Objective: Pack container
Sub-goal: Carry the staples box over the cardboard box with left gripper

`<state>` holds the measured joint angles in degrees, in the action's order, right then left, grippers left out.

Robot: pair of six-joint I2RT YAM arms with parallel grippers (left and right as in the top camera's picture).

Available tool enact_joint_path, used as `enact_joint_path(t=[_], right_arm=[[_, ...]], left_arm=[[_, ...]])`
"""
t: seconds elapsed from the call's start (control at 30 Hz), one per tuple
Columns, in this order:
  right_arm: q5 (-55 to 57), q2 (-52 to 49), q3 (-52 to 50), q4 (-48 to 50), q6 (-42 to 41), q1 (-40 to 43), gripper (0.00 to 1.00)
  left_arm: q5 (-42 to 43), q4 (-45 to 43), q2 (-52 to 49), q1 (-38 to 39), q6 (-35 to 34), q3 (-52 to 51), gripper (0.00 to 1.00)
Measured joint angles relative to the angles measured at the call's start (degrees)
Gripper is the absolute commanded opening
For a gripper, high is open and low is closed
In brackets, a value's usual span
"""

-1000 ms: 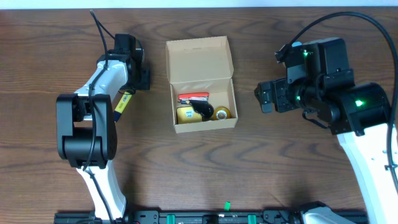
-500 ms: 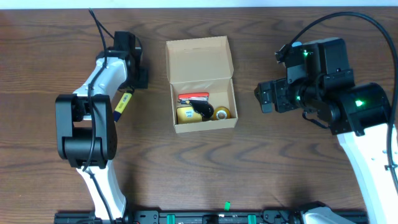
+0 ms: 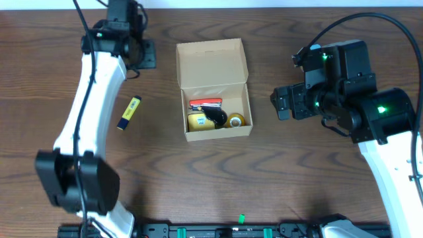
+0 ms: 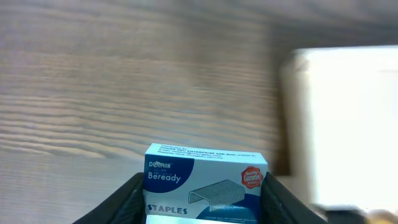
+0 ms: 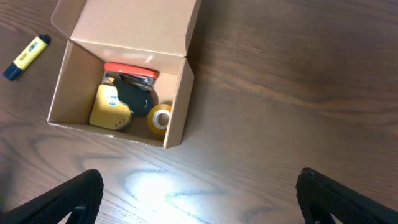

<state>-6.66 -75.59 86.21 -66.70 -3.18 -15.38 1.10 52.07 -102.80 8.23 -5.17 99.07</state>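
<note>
Overhead and wrist views, read left to right, with places given from the container. Far left of the container, level with its raised lid, the left arm (image 3: 122, 39) carries its jaws about half closed on a staple box (image 4: 207, 183), one finger against each side of it; the left wrist view shows the blue-and-white carton clamped squarely. Left of the container, nearer the front edge of the bench (image 3: 317, 172), lies a yellow highlighter (image 3: 129, 112) with a dark cap, untouched. The container (image 3: 211, 63) sits mid-bench, lid folded back flat behind it, holding a red stapler (image 3: 205, 104), a yellow item (image 3: 196, 121), a black item (image 3: 215, 118) and a tape roll (image 3: 236, 120), with a little floor space left near its back right corner. It appears to be thin cardboard: probably light even when loaded, with walls that bow if pinched, and likely to slide on the smooth wood when nudged. The firmest hold is probably across the two short walls near a corner; the lid is best moved by its free edge. Right of the container, the right arm (image 3: 330, 86) hovers with its jaws spread fully and holding nothing.
</note>
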Motion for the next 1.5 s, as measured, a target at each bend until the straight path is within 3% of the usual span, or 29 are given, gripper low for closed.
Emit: enact_joint_path(t=[0.37,0.87,1.1,1.5], right_arm=[[0.0,0.0,0.0,0.0,0.0,0.0,0.99],[0.0,0.0,0.0,0.0,0.0,0.0,0.99],[0.0,0.0,0.0,0.0,0.0,0.0,0.99],[0.0,0.0,0.0,0.0,0.0,0.0,0.99]], left_arm=[[0.2,1.5,2.3,13.4,-9.6,0.5,0.50],[0.2,7.8,-10.1,23.2,-17.8,0.5,0.50],[-0.2,6.1,-14.5,23.4,-19.5,0.5,0.45],[-0.9,4.7,-15.5,22.1,-23.7,0.5,0.47]])
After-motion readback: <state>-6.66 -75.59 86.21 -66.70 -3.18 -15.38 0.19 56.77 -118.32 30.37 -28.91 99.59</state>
